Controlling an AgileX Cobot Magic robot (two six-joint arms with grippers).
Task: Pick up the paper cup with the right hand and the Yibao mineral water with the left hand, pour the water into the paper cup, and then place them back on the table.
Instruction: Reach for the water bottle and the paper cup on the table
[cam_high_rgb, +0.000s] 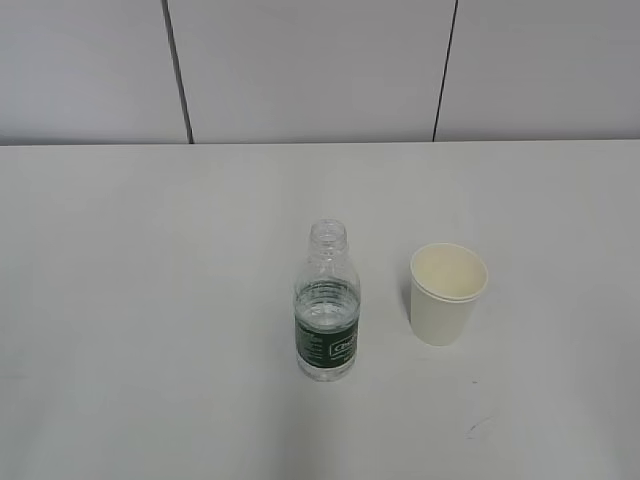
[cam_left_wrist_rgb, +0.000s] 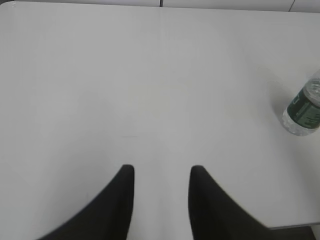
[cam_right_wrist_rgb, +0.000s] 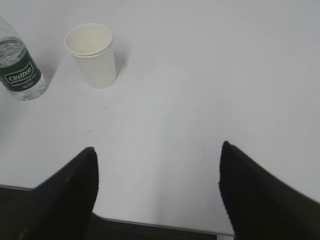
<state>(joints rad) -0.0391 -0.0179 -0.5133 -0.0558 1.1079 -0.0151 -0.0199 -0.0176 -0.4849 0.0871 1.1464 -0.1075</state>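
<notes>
A clear water bottle (cam_high_rgb: 326, 315) with a dark green label and no cap stands upright on the white table (cam_high_rgb: 150, 300), partly filled. The white paper cup (cam_high_rgb: 446, 293) stands upright and empty just to its right. Neither arm shows in the exterior view. In the left wrist view my left gripper (cam_left_wrist_rgb: 161, 170) is open and empty over bare table, with the bottle (cam_left_wrist_rgb: 303, 111) far to its right. In the right wrist view my right gripper (cam_right_wrist_rgb: 157, 149) is wide open and empty near the table's front edge, with the cup (cam_right_wrist_rgb: 93, 55) and the bottle (cam_right_wrist_rgb: 19, 70) far up and left of it.
A grey panelled wall (cam_high_rgb: 310, 70) rises behind the table. The table's front edge (cam_right_wrist_rgb: 160, 226) lies just under my right gripper. A few small dark marks (cam_high_rgb: 478, 426) lie on the tabletop in front of the cup.
</notes>
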